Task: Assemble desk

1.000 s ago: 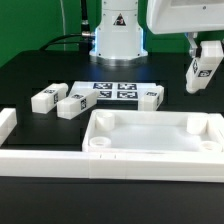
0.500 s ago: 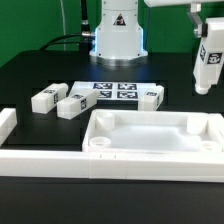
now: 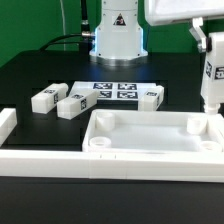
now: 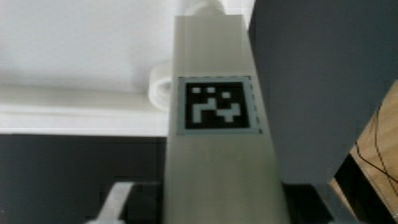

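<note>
The gripper (image 3: 207,57) is clamped on one leg (image 3: 211,88) and holds it clear of the table, at the far corner of the panel (image 3: 140,119) on the exterior view's right. The leg's long axis is vertical: it stands upright, free end pointing down toward the corner socket (image 3: 196,128), tagged face toward the exterior camera. Whether the free end touches the rim cannot be determined. In the wrist view the tag sits square on the leg (image 4: 217,105), which suggests no visible twist in the grip. Probable faults from here: the free end lands on the raised rim instead of in the socket if the leg is off centre; a slight tilt jams the leg at the socket mouth; downward force on a misaligned leg slides it in the jaws or shifts the panel. Three loose legs (image 3: 72,103) lie near the marker board (image 3: 112,90), well apart from the descent path
</note>
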Controlling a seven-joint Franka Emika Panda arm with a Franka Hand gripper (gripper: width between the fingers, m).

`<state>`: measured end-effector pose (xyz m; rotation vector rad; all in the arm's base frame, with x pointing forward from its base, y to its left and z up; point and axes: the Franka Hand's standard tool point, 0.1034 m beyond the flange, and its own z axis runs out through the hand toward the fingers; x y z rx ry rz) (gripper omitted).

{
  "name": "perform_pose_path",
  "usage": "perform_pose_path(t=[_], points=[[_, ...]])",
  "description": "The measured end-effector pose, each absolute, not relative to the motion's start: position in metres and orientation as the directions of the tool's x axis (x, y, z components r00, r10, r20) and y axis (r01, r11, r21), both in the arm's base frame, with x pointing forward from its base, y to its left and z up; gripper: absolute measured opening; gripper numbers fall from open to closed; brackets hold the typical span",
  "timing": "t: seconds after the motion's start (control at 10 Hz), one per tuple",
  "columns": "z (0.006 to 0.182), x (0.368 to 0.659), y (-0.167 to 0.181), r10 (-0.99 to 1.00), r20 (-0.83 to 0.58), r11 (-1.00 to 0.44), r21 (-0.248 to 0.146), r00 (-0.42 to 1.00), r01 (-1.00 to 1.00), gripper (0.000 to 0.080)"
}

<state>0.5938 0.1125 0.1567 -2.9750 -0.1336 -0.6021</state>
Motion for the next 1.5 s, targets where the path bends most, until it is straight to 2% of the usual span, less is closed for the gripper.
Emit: perform_pose_path(t=[0.2, 0.6, 0.8, 1.0, 1.3, 1.5], points=[[0.164, 0.606, 0.112, 0.074, 0.409, -0.99, -0.079, 0.91, 0.116, 0.0291], [0.16, 0.606, 0.111, 0.084, 0.405, -0.989, -0.075, 0.91, 0.124, 0.0291], [0.16, 0.619, 0.102, 0.137, 0.417, -0.984, -0.043, 0.898, 0.17, 0.0291], [0.166, 0.631, 0.092, 0.158, 0.417, -0.982, -0.025, 0.895, 0.186, 0.0291], [0.164, 0.63, 0.093, 0.159, 0.415, -0.982, -0.026, 0.896, 0.187, 0.0291], [0.155, 0.631, 0.093, 0.201, 0.412, -0.974, -0.01, 0.889, 0.225, 0.0291]])
